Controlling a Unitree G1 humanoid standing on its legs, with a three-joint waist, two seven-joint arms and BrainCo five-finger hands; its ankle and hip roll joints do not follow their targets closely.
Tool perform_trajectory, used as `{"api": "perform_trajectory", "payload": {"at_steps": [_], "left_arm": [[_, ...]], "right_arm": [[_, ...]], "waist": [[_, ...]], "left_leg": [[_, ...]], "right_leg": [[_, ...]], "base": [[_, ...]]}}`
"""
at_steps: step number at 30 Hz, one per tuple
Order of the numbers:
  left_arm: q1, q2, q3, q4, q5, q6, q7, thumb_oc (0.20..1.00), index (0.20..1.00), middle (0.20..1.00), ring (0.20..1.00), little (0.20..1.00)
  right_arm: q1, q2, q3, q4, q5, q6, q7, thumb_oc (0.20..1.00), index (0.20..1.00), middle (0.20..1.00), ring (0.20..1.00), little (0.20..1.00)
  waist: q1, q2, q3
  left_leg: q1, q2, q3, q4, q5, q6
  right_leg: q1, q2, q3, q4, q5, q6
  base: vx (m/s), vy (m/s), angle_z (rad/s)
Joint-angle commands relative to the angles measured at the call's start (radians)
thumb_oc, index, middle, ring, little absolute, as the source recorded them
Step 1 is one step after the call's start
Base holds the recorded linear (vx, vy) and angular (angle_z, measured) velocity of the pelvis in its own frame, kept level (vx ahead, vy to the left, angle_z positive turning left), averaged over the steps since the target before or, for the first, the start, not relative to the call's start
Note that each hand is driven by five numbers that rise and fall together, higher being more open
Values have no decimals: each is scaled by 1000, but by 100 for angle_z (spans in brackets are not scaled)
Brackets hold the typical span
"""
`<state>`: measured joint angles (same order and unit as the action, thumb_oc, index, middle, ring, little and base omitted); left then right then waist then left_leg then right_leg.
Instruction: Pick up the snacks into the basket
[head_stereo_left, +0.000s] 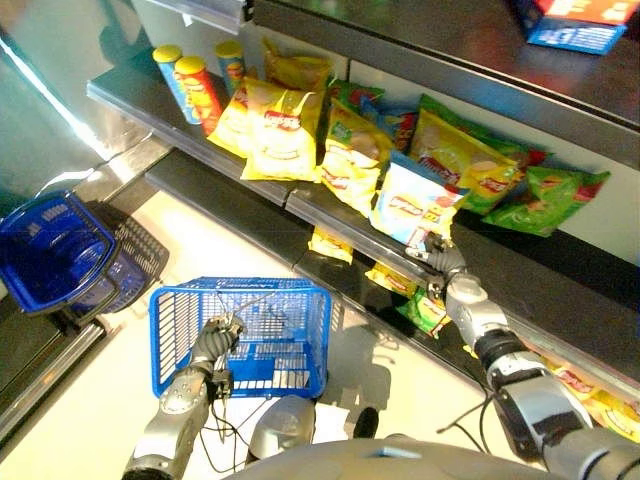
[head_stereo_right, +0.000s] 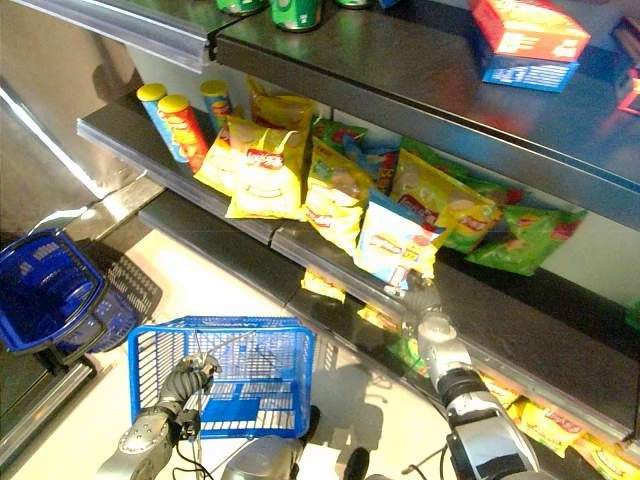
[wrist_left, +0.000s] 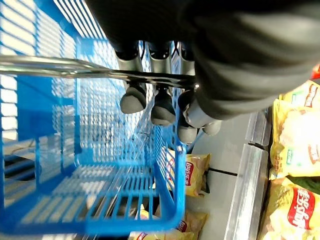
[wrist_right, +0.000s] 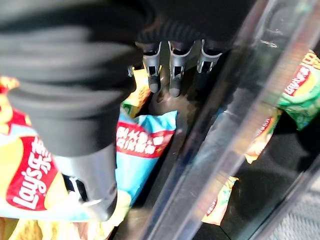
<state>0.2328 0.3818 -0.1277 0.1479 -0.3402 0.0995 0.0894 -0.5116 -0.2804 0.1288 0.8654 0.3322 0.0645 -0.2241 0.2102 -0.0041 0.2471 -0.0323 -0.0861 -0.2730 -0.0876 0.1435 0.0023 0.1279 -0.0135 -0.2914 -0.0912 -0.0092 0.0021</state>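
Light-blue chip bag (head_stereo_left: 412, 205): on the shelf (head_stereo_left: 330, 215) edge, above the blue basket (head_stereo_left: 240, 335). Right hand (head_stereo_left: 440, 256) is open at its lower corner. Judged light, soft, crinkly, slippery, crushable; grip the seam. Left hand (wrist_left: 155, 100) is curled round the basket's handle (wrist_left: 60, 65).

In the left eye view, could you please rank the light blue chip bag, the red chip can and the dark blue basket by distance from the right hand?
From the right hand:
1. Light blue chip bag, touching its fingers, on the shelf.
2. Red chip can, at the shelf's far left.
3. Dark blue basket, on the floor, leftmost.
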Motion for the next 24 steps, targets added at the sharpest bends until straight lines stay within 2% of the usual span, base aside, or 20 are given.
{"api": "perform_trajectory", "payload": {"at_steps": [1,17,24], "left_arm": [[-62,33,-32,-172,-43,-93,-13,200,200,200,200,200],[-54,60,-72,-211,-81,-98,-6,200,200,200,200,200],[-55,80,-93,-225,-100,-104,-9,200,200,200,200,200]], "right_arm": [[-104,-19,17,27,47,-37,-16,1000,1000,1000,1000,1000],[-269,-34,35,113,91,-49,-39,1000,1000,1000,1000,1000],[-338,-51,41,163,104,-51,-44,1000,1000,1000,1000,1000]], "waist": [[13,8,-32],[31,10,-19],[43,26,-8]], "left_leg": [[20,44,-30,10,-84,-45],[-5,45,-31,2,-72,-52],[-26,41,-37,1,-64,-54]], "right_leg": [[-49,-105,-16,65,-21,111],[-65,-107,-23,44,-4,113],[-80,-109,-29,35,5,115]], "base": [[-26,19,14],[-4,3,2],[0,0,0]]}}
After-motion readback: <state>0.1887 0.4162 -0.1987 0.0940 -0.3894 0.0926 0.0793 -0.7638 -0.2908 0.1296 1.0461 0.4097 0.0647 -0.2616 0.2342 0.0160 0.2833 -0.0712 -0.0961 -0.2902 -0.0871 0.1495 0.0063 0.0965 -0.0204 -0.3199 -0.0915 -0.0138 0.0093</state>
